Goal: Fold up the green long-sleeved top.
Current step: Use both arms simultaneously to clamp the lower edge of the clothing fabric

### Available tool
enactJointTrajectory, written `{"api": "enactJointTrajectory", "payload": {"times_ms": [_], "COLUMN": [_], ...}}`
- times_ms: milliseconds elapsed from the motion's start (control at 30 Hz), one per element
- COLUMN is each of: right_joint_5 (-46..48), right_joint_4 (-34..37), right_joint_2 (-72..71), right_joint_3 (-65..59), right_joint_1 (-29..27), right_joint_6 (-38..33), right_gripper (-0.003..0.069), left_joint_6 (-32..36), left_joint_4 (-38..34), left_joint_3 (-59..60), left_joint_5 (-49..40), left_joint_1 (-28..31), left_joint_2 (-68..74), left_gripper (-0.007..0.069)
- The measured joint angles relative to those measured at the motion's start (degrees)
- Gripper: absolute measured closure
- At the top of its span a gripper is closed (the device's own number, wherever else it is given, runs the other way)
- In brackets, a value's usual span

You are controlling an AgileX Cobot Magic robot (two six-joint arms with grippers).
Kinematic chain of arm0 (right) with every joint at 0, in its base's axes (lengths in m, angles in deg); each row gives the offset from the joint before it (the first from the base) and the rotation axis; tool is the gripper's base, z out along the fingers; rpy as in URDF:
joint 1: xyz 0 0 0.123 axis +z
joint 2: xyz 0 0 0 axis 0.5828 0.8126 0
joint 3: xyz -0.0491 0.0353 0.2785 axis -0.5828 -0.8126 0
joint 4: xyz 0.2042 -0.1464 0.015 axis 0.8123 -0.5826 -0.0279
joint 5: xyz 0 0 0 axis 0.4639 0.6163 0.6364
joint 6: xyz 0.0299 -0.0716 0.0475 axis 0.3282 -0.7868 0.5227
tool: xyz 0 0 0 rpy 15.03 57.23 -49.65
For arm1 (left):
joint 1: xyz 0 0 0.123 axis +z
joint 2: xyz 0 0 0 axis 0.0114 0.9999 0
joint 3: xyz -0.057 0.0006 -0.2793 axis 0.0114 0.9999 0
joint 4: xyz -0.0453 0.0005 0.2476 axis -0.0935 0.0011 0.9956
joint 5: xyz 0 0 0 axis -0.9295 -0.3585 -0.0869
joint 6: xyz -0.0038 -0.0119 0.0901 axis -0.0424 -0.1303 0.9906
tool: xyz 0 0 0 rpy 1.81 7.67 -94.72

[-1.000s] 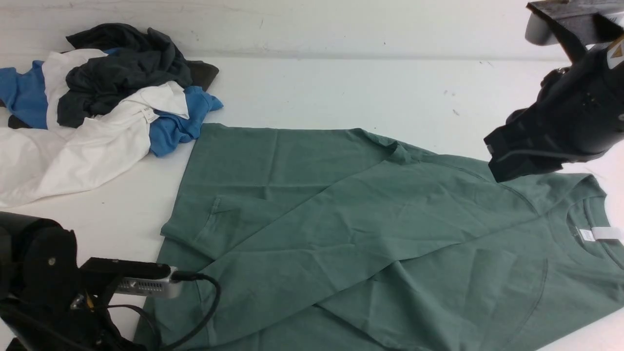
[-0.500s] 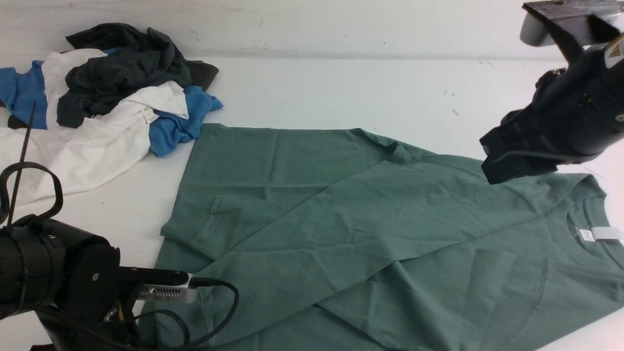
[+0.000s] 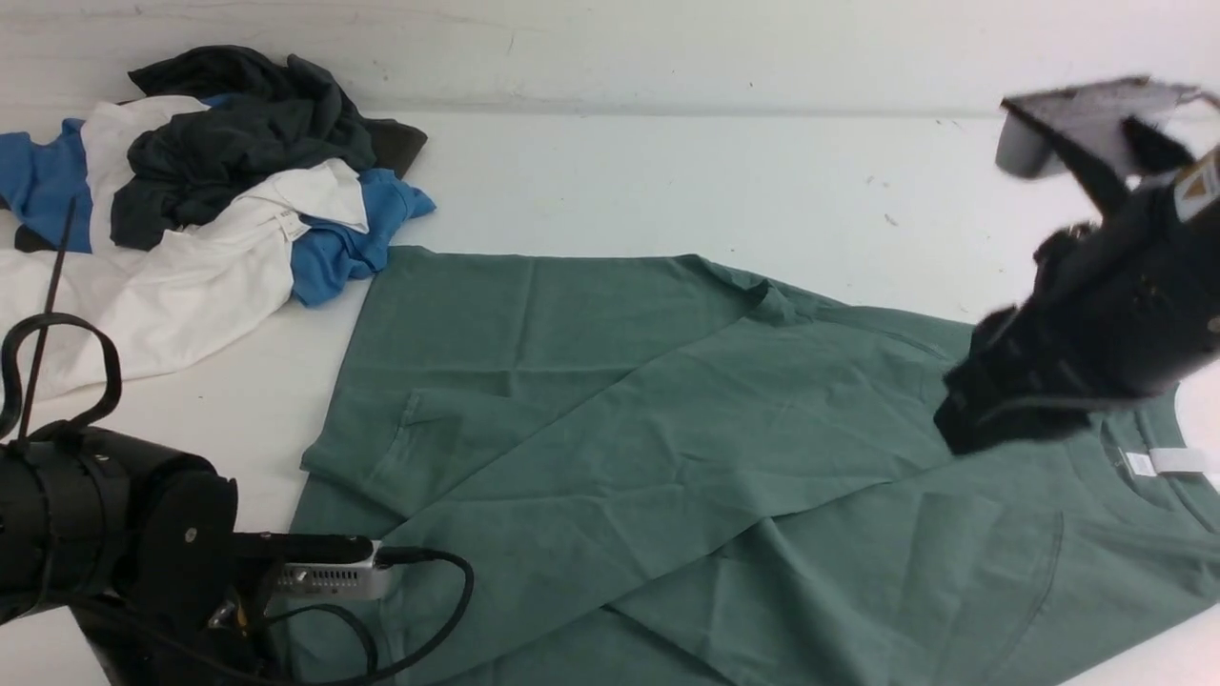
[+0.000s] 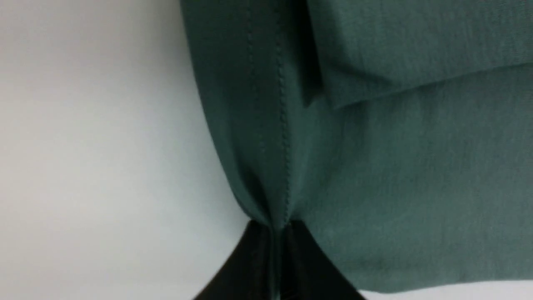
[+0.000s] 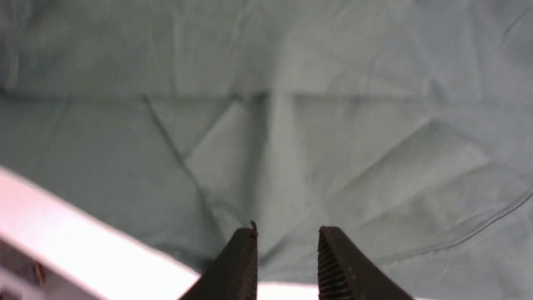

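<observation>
Against the frame a second ago, the left arm sits lower and further in at the near left corner of the bench [image 3: 715,181]. The left gripper [image 4: 278,227], which stood wide then, is now pressed together on the stitched hem of the green long-sleeved top [image 3: 667,448]. The wrist view shows the hem bunched into a narrow pleat between the black jaws. The garment's left edge has slid slightly leftward: the folded sleeve cuff now lies a little nearer the bench's left side than before.

The right arm has come down from the upper right and is blurred in the front view. It now covers the shoulder area just beside the collar, where earlier it hung clear above the far edge of the cloth. The right gripper [image 5: 287,233] is spread, with a clear gap between its ribbed jaws and nothing between them. Creased green fabric lies well below it.

The top lies spread flat across the middle and right of the bench, sleeves folded over the body. Its collar and white neck tag [image 3: 1158,462] are at the right edge. A pile of other clothes [image 3: 210,191] sits at the far left, just touching the top's far left corner.
</observation>
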Motion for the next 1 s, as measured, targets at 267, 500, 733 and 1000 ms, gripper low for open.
{"api": "enactJointTrajectory", "payload": {"times_ms": [267,500,733,1000], "right_joint_5": [-3.87,-18.52,-24.1,-28.28], "right_joint_4": [-3.28,-10.6,-11.86,-14.94], "right_joint_2": [-0.87,1.45,7.77,10.48], "right_joint_3": [-18.81,-26.84,-27.03,-27.03], "right_joint_1": [13.3,19.02,21.52,22.28], "right_joint_6": [4.4,15.61,16.23,20.14], "right_gripper": [0.0427,0.0263,0.0146,0.0298], "left_joint_6": [-1.77,-2.04,-2.41,-3.08], "left_joint_4": [5.13,5.33,5.33,5.33], "left_joint_3": [0.29,0.29,0.29,0.29], "left_joint_5": [-4.2,-4.41,-4.15,-4.15], "left_joint_1": [0.0,0.0,0.0,0.0], "left_joint_2": [-9.57,-11.39,-11.39,-11.39], "left_gripper": [0.0608,0.0608,0.0608,0.0608]}}
